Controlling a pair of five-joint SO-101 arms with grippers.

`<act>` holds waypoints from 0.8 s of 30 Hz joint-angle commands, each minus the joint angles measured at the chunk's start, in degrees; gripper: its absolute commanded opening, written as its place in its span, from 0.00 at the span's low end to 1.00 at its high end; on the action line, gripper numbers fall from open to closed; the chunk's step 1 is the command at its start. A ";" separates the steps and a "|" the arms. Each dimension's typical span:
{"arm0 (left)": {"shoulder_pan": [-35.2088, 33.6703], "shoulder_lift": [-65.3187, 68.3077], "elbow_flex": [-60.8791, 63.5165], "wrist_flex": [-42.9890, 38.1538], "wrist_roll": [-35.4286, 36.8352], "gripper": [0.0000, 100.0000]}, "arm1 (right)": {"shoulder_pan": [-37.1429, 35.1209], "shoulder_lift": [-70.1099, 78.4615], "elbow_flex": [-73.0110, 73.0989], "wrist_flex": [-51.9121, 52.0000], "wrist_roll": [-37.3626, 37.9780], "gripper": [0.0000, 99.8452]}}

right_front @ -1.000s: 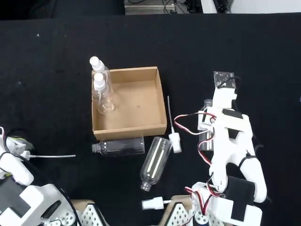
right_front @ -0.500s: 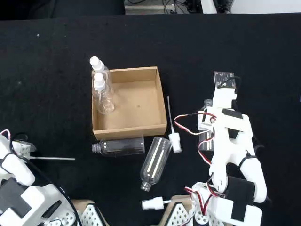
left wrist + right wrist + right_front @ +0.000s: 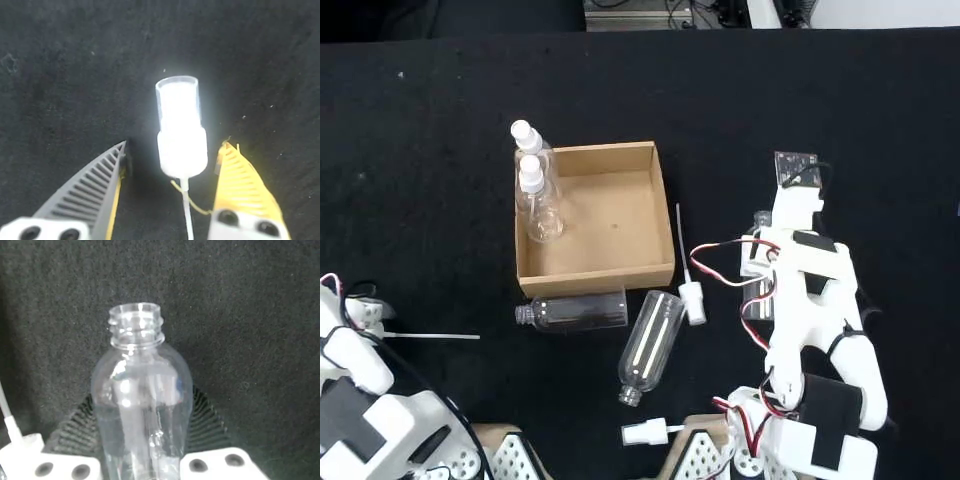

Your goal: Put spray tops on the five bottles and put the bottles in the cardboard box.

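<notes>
1. High view: two capped bottles (image 3: 532,195) lean at one side wall of the cardboard box (image 3: 610,268). Two uncapped bottles (image 3: 575,312) lie on the desk (image 3: 440,120) just beside the box.
2. Left wrist view: the left end effector (image 3: 174,145) is spread wide, with a spray top (image 3: 180,115) between its fingers.
3. Right wrist view: the right end effector (image 3: 142,395) holds an open-necked bottle (image 3: 140,365).

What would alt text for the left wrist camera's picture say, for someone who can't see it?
A white spray top with a clear cap lies on a black surface between the open fingers of the left end effector, one grey and one yellow. Its thin tube runs back between them.
</notes>
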 commanded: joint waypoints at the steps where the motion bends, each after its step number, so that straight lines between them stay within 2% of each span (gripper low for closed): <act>1: -2.51 -0.53 -2.42 -3.16 0.88 0.24 | -0.79 -2.15 0.13 -1.23 0.26 0.01; 6: -2.24 -0.53 -2.51 -3.08 0.79 0.14 | -0.79 -2.15 0.04 -1.23 0.26 0.01; 14: 2.15 -0.88 -1.63 0.79 0.53 0.13 | -0.79 -2.15 0.04 -1.23 0.26 0.01; 17: 3.38 -1.14 -4.88 1.41 0.18 0.13 | -0.79 -2.15 0.04 -1.23 0.26 0.01; 21: 3.21 -0.79 -11.56 1.49 -7.82 0.09 | -0.79 -2.15 0.04 -1.23 0.26 0.01; 24: 3.30 -0.44 -12.00 3.16 -10.46 0.10 | -0.70 -2.15 -0.04 -1.23 0.26 0.01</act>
